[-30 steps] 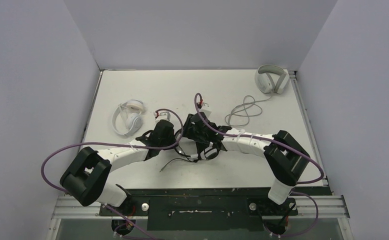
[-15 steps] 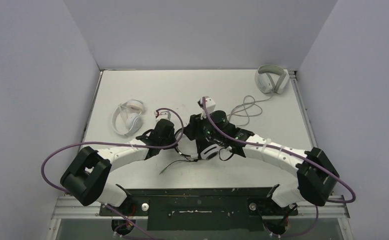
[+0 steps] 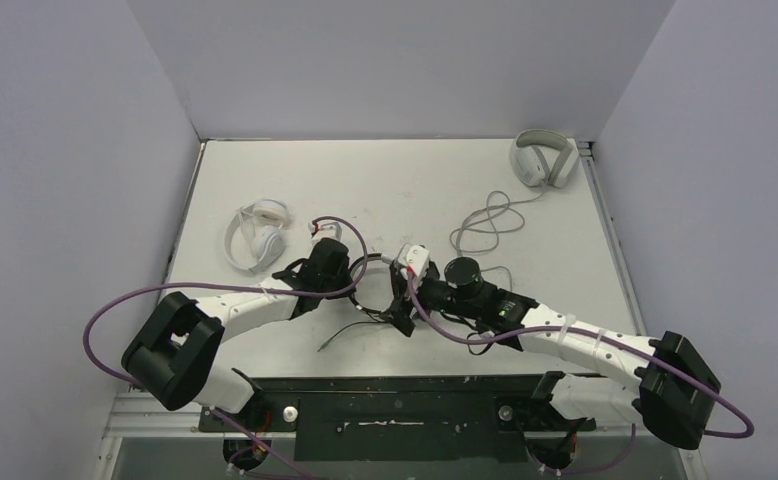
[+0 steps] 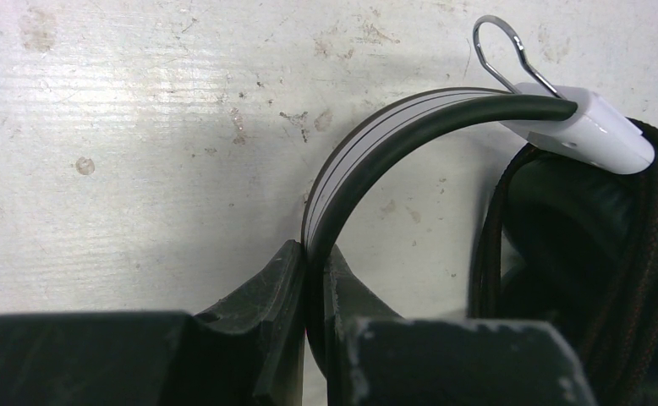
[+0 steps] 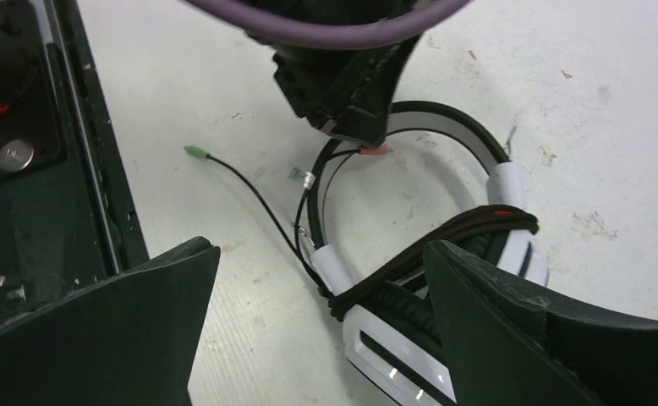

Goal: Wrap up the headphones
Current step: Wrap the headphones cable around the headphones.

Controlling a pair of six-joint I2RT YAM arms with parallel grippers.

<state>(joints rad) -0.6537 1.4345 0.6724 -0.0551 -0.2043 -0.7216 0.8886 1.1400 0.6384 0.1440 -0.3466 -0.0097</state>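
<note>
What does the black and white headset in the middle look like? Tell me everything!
The black-and-white headset sits on the white table. Its curved band is black with a white stripe, joined to shiny white sliders and dark padded ear cups. A braided black cable with red flecks crosses the cups, and a thin black lead ends in a green plug. The left gripper pinches the band; the right gripper hovers open above it.
</note>
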